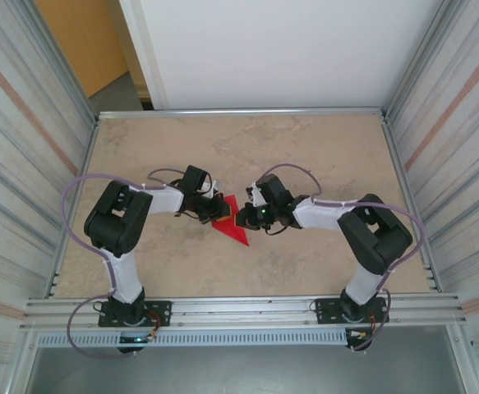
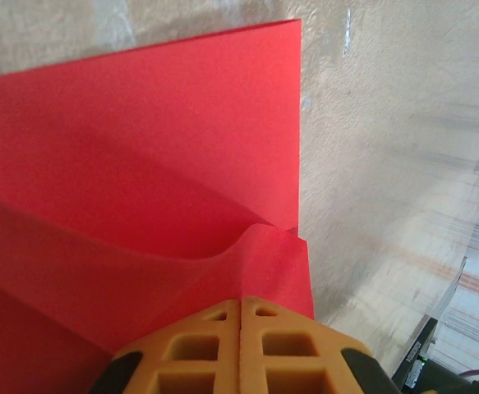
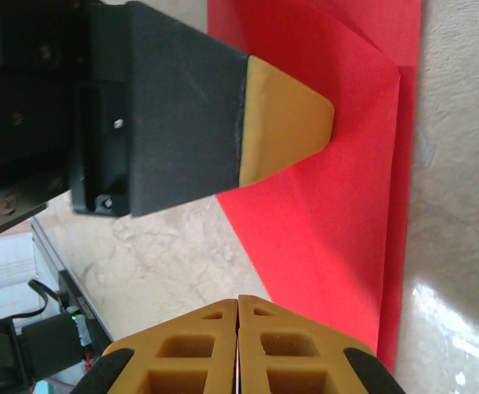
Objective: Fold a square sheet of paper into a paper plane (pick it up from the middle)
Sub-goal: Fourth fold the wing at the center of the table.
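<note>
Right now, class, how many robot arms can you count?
2: the left arm at near left, the right arm at near right, both reaching to the paper between them.

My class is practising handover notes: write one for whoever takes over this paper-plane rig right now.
Left gripper: shut, tips at a raised fold of the red paper; I can't confirm a pinch.
Right gripper: shut, tips by the paper's edge, nothing visibly held.
Paper: mid-table, between both grippers.
Done: first folds, giving a pointed shape.
Left: the remaining folds; it is not yet a finished plane.
</note>
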You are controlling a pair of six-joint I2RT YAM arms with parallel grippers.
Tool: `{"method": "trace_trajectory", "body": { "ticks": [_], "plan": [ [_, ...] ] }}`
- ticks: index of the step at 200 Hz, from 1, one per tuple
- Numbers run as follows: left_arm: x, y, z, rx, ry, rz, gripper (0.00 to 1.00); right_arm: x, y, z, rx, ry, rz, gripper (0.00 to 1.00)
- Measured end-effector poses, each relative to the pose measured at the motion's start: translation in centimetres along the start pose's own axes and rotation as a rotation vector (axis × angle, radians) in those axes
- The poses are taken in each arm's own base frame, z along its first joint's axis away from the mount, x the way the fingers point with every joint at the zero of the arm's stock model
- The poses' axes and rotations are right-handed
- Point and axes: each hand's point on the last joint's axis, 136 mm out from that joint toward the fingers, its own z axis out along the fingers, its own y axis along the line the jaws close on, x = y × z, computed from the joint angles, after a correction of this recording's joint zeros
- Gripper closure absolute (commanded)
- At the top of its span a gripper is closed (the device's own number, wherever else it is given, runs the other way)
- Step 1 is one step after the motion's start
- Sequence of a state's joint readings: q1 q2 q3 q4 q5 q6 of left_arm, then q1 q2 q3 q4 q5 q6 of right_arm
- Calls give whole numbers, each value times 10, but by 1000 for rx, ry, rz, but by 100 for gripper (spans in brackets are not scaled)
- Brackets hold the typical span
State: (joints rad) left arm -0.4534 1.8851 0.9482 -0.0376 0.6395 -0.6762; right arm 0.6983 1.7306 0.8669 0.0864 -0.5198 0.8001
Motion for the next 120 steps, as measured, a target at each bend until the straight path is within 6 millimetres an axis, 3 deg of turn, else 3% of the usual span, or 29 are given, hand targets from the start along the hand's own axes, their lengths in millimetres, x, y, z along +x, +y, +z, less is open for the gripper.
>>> {"method": "trace_trajectory", "body": {
  "ticks": [69,120],
  "plan": [
    [0,0,0,-1,4,-4,95,9,-29,24,74,72,55,94],
    [0,2,0,-8,3,-7,95,12,-31,25,80,89,34,94]
  ]
}}
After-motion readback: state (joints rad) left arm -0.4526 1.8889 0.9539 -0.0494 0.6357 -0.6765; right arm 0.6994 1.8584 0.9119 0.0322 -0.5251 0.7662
